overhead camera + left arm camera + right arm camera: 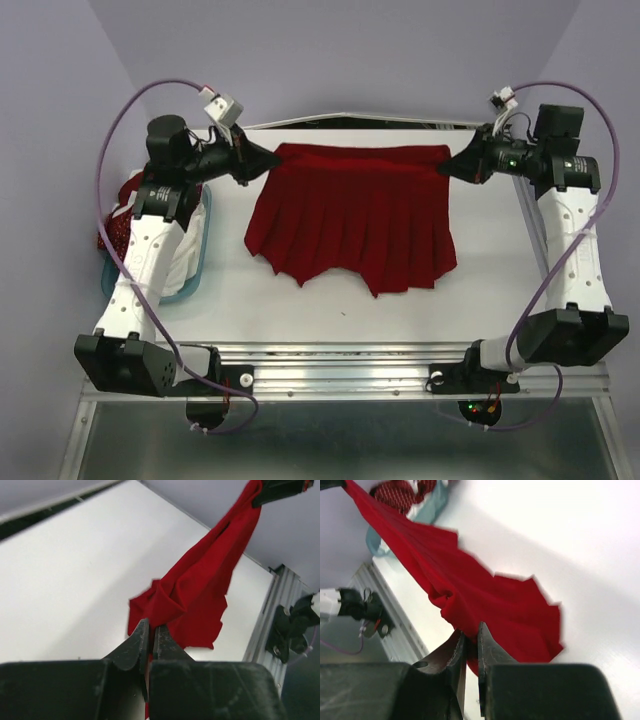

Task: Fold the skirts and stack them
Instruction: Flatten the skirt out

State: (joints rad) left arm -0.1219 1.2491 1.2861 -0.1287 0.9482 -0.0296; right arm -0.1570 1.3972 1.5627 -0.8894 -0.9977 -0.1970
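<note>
My left pincer [268, 160] & right pincer [446, 166] are each clamped tight on a waistband corner of the red skirt [350, 215], at approx 11 and 1 o'clock over the counter [330, 320]. The waistband is stretched taut between them and looks lifted; the pointed hem hangs above the counter toward 6. Step in hand, I reckon: spread it flat, then fold. To do it well: hold both sides level w/ equal tension, lower together so the pleats don't bunch, bring waistband toward 6 over the hem, line up edges before letting go. The dotted skirt [110, 240] sits in the teal tub [204, 250] at 9
</note>
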